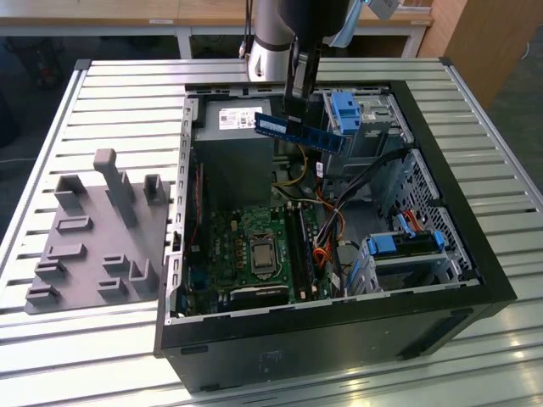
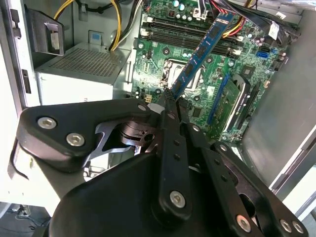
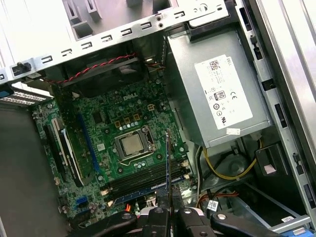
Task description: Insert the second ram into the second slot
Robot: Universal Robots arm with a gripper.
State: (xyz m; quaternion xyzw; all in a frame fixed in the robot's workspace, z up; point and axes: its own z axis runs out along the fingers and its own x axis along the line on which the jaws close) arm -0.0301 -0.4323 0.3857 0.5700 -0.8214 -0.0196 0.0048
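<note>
Where the exterior view showed it hanging over the open computer case (image 1: 475, 246), found gripper (image 1: 294, 125) clenched on the second ram (image 1: 301, 131), fingers pinching its two flat faces. Read the grasp as off-centre, nearer the end toward the exterior view's left. Saw the stick held long-side level, sloping slightly down toward the exterior view's right.

Placed the stick in the air, above the case and in front of the power supply (image 1: 229, 127), well apart from the motherboard (image 1: 246, 246) below. Confirmed in the second wrist view: dark-blue stick (image 2: 202, 52) jutting out from the fingertips (image 2: 168, 101), board beneath it. Caught it edge-on in the first wrist view (image 3: 168, 163), lying over the dark memory slots (image 3: 148, 175) beside the CPU socket (image 3: 132, 144). Could not tell whether any slot was filled.

Judged the stick light, thin and stiff, with no give in the board. Judged it fragile at the small chips and along the contact edge. Reckoned the best hold to be across the flat faces near the upper edge, clear of the contacts. Suspected the smooth faces and off-centre pinch could let it pivot under pressure.

Logged a grey fixture tray (image 1: 93, 237) on the slatted table (image 1: 127, 93), right beside the case.
</note>
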